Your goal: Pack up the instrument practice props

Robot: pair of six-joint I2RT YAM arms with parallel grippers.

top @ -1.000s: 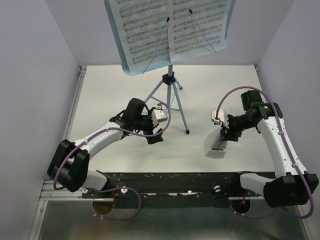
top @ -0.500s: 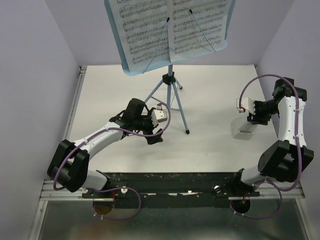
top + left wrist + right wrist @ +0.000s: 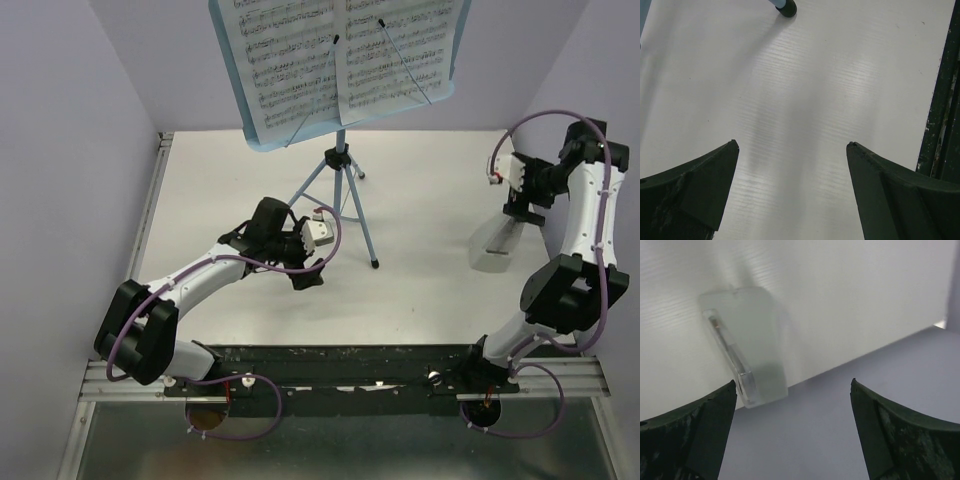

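Observation:
The light-blue music stand [image 3: 340,160] stands at the back centre on tripod legs. Two sheet-music pages [image 3: 290,60] [image 3: 395,45] rest on its tray under thin wire holders. My left gripper [image 3: 312,258] hovers low over the table just left of the stand's near leg, and it is open and holds nothing [image 3: 792,145]. That leg's black foot [image 3: 786,7] shows at the top of the left wrist view. My right gripper [image 3: 522,200] is raised near the right wall, far from the stand. It is open and empty [image 3: 792,382].
A pale translucent block-like piece [image 3: 752,350] lies below the right gripper, near the right wall [image 3: 497,248]. Purple walls [image 3: 100,150] close in the white table [image 3: 430,200] on three sides. A black rail [image 3: 940,125] runs along the near edge.
My right arm has swung from the table's middle right, back and up toward the right wall. The translucent piece under it has shifted the same way. The left arm has not moved.

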